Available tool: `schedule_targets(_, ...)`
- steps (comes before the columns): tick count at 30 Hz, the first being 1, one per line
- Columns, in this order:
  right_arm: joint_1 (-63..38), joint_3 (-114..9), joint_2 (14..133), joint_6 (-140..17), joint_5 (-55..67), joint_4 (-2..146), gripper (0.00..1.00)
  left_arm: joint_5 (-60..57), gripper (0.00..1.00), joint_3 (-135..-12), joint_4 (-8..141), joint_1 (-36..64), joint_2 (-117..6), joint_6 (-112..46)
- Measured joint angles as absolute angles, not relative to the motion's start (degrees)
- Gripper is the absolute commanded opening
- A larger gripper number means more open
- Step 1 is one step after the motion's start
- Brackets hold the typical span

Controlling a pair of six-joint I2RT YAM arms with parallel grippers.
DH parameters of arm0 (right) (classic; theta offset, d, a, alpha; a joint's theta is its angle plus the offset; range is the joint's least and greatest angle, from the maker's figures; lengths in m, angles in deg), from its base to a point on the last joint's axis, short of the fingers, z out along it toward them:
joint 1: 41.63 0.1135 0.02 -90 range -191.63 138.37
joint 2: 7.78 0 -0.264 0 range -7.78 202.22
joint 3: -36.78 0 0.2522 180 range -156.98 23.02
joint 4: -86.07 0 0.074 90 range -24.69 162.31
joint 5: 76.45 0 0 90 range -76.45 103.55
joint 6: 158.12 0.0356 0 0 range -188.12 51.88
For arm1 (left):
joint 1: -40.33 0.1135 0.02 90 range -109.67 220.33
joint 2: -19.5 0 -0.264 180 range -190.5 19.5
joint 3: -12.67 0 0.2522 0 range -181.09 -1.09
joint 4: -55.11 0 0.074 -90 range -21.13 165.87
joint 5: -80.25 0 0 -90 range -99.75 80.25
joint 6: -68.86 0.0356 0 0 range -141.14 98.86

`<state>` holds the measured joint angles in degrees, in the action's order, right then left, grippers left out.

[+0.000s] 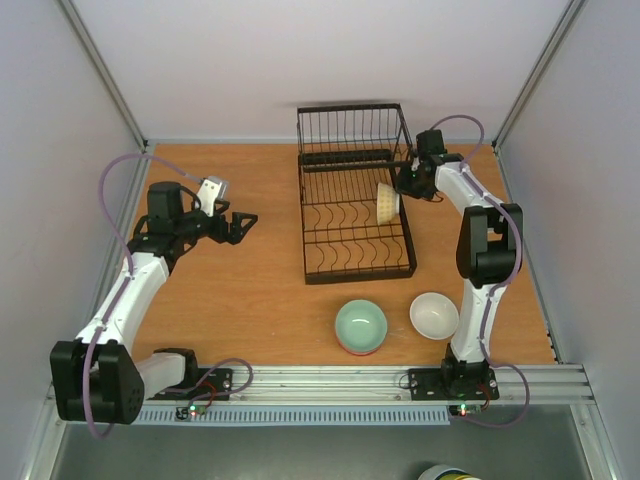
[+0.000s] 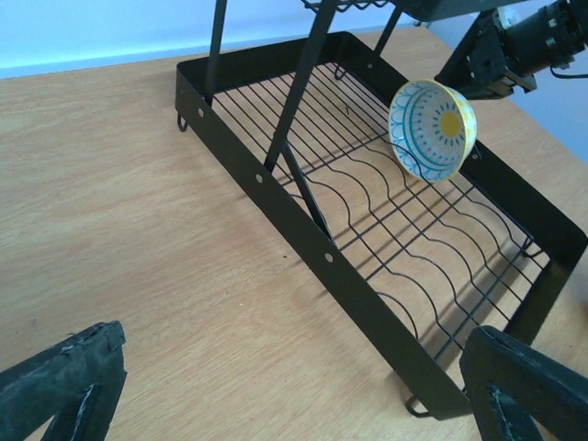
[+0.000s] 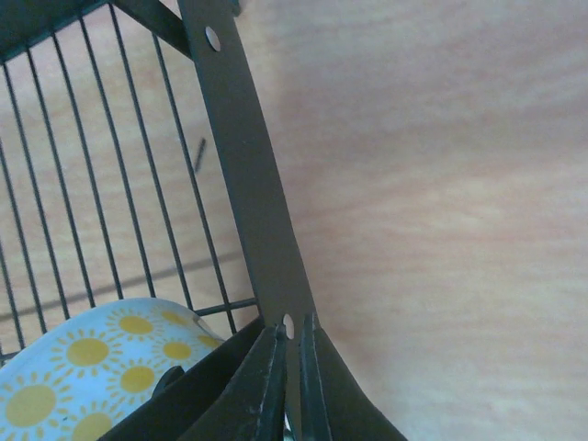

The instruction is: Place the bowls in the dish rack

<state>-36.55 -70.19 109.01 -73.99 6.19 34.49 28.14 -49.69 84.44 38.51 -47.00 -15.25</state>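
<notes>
At rack (image 2: 294, 218) right rim, right claw (image 3: 292, 335) clenched beside bowl (image 2: 432, 129); left claw (image 1: 236, 224) released.

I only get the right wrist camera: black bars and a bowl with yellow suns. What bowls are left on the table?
Observer: A pale green bowl and a white bowl, in front of the dish rack.
Operator: Where's the other pincer?
Observer: The left pincer is open, above the table, left of the dish rack.
Operator: What's inside my sunny bowl?
Observer: The sunny bowl has blue rings around a yellow centre.
</notes>
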Motion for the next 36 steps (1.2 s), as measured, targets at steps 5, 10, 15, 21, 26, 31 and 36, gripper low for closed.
schedule_targets(5,-37.3,-74.6,113.0,-75.3,1.0,36.1,0.06,27.9,0.99,-49.7,84.4,38.5,-47.0,-15.1)
schedule_targets(10,-37.7,-75.8,114.5,-77.3,-2.3,37.6,0.06,27.6,0.99,-49.7,84.4,38.5,-47.0,-15.1)
schedule_targets(15,-37.8,-78.4,116.6,-79.6,-5.1,37.6,0.06,27.5,0.99,-49.7,84.4,38.5,-47.5,-15.1)
schedule_targets(21,-37.1,-80.0,117.9,-81.5,-7.8,37.8,0.06,27.5,0.99,-49.7,84.4,38.5,-47.9,-15.1)
schedule_targets(26,-35.7,-79.2,117.2,-81.3,-4.1,38.2,0.22,27.4,0.99,-49.7,84.4,38.5,-47.9,-15.1)
schedule_targets(31,-34.7,-69.9,110.7,-78.2,4.6,41.4,0.42,27.3,0.99,-49.7,84.4,38.5,-47.9,-15.1)
schedule_targets(36,-34.7,-58.5,98.2,-73.5,14.3,41.8,0.81,27.0,0.99,-49.7,84.4,38.5,-47.6,-15.1)
